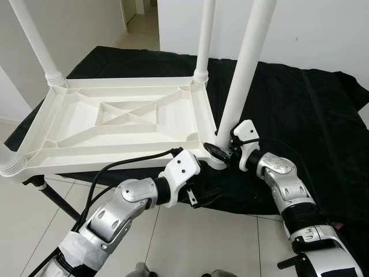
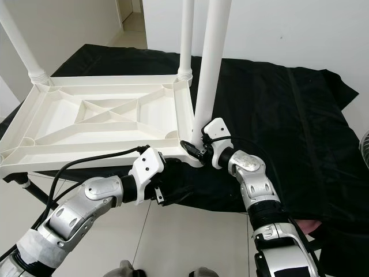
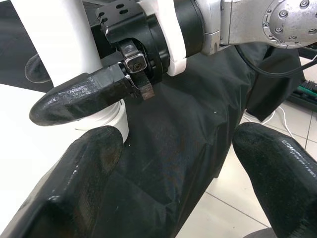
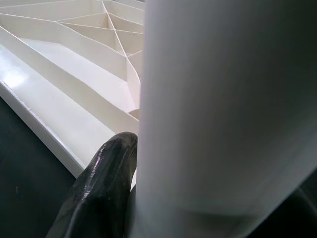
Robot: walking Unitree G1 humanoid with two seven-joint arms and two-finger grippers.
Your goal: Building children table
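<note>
Two grippers work at the near right corner of the upturned white children's table (image 1: 115, 118), at about four o'clock in the head views. The right gripper (image 1: 222, 151) is clamped around the base of the white leg (image 1: 245, 69) standing at that corner; in its wrist view one black finger (image 4: 101, 191) presses against the leg's side, with the ribbed underside of the table beyond. The left gripper (image 3: 163, 168) sits just under the table's near edge, at about six o'clock, its fingers spread apart and holding nothing, with the black cloth (image 1: 300, 104) between them and the leg's base collar touching one fingertip. The table lies upside down on the black cloth that covers the tabletop, its legs pointing up: one at the far right corner (image 1: 204, 40), one at the far left (image 1: 34, 40), and one collar at the near left corner (image 1: 10, 164). Pale floor tiles (image 1: 190, 242) lie below.
</note>
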